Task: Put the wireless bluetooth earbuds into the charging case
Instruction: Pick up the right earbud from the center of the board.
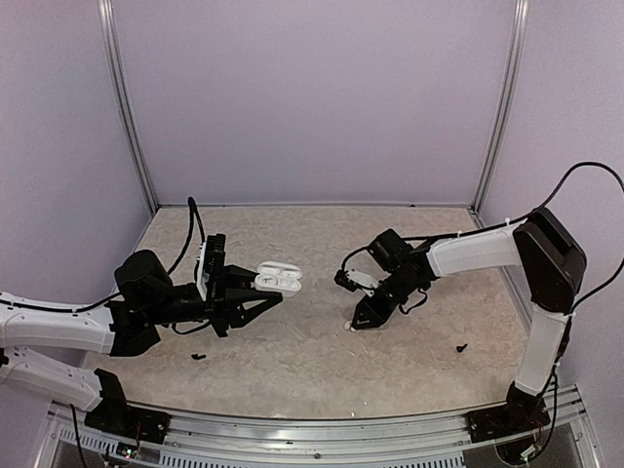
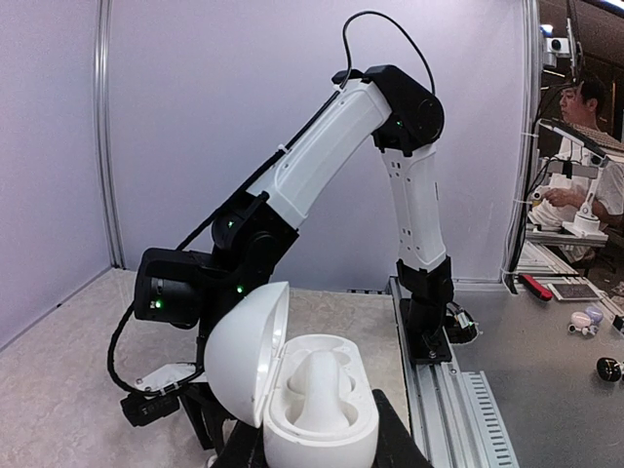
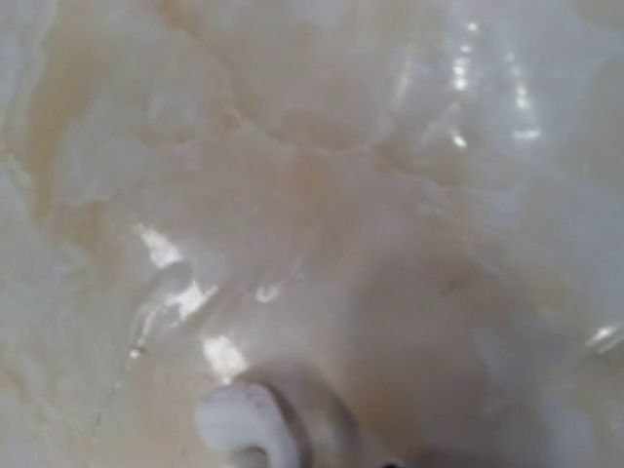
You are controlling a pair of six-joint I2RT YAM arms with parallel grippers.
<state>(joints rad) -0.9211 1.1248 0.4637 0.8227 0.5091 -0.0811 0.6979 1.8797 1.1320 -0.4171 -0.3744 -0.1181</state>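
Note:
The charging case [image 1: 276, 281] is white and oval, and its lid stands open. My left gripper [image 1: 255, 298] is shut on it and holds it above the table. In the left wrist view the case [image 2: 322, 400] fills the bottom middle, with its lid [image 2: 242, 351] swung up on the left. A black finger presses each side of the base [image 2: 395, 441]. My right gripper [image 1: 363, 320] points down at the table right of centre, with a small white earbud [image 1: 349, 328] at its tip. The right wrist view is blurred; the earbud [image 3: 244, 424] shows at the bottom edge and no fingers show.
Tiny black bits lie on the table at the near left [image 1: 198, 357] and near right [image 1: 461, 347]. Pale walls with metal posts [image 1: 132, 117] close in the back and sides. A metal rail [image 1: 322, 429] runs along the near edge.

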